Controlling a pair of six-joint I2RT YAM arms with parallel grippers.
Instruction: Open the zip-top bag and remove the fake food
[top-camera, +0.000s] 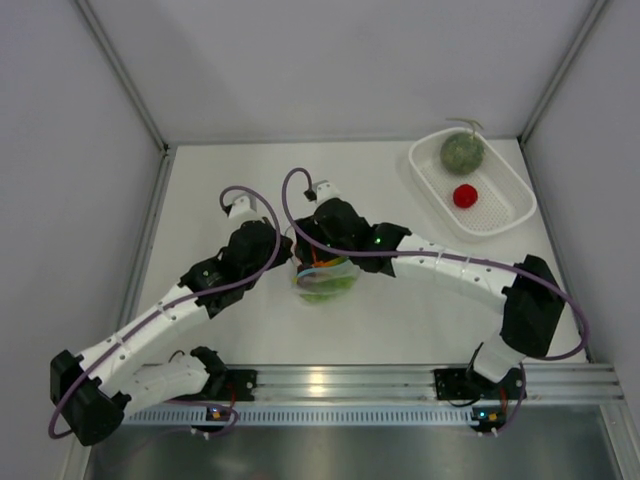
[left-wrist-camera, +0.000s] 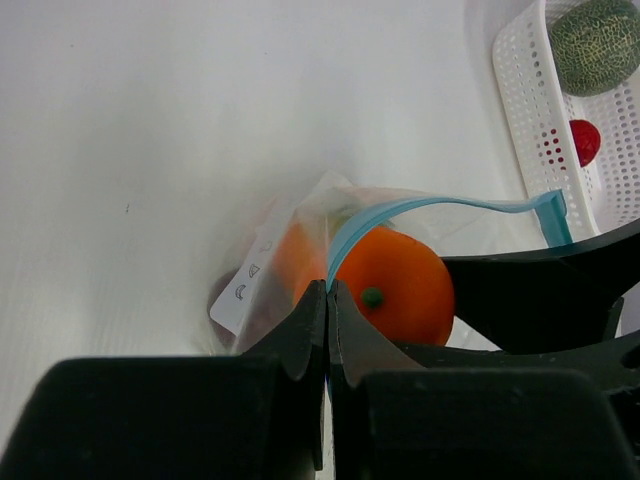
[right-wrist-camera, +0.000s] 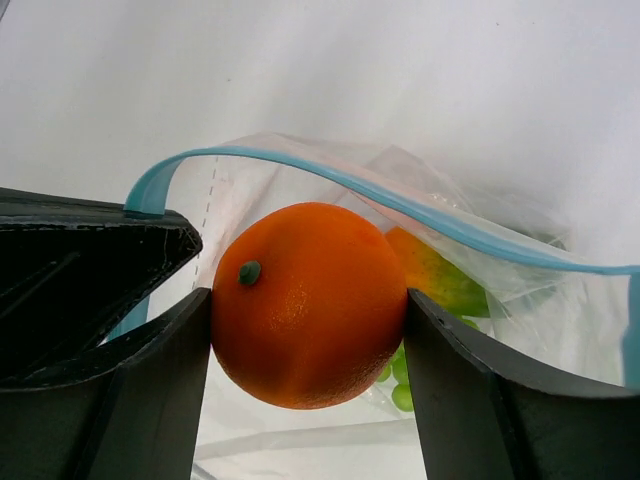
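**Item:** zip-top bag (top-camera: 325, 280), lying mid-surface (top-camera: 370, 180) between the two arms. Its mouth is gaping, with the blue zip strip (right-wrist-camera: 400, 205) arching over the opening. We are listing an orange ball (right-wrist-camera: 310, 305) at the mouth and green and green-orange pieces behind it.

**Item:** right fingers (right-wrist-camera: 470, 390), pinching the orange ball on both flanks inside the mouth. The right arm is stretching in low from the right, wrist bending toward the bag.

**Item:** left fingers (left-wrist-camera: 318, 320), pressing together on the bag's lip at the strip. The left arm is angling in from the left, elbow folded.

**Item:** basket (top-camera: 497, 207), far right and well apart, holding a melon (top-camera: 463, 152) and a red ball (top-camera: 464, 196).

**Handling note:** we are judging the step as drawing the ball out. We are advising a straight pull under the strip while the left pinch is anchoring the bag, so the plastic is not dragging along.
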